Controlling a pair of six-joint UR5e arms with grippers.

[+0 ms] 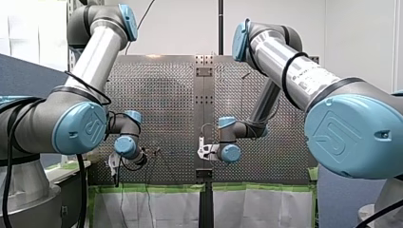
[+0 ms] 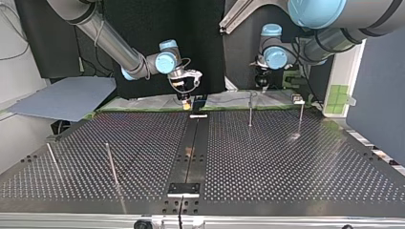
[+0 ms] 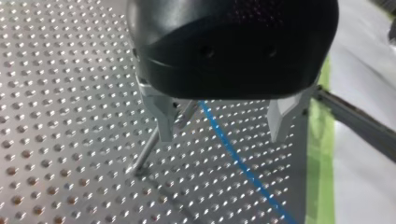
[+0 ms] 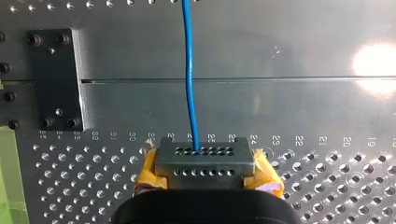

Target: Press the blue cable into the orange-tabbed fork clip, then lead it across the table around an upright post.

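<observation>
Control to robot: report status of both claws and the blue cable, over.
Status: left claw open, blue cable passing ungripped between its fingers; right claw shut on grey block where cable ends; upright post beside left claw, near cable.

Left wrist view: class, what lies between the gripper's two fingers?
In the left wrist view, the blue cable runs between my left gripper's open fingers, with a metal post close by one finger.

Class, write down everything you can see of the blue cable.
The blue cable is thin, smooth and plastic-looking. It leaves a hole in the grey block clamped by my right gripper, runs nearly straight over the perforated table, and passes diagonally between my left gripper's open fingers, touching neither fingertip, beside a post.
</observation>
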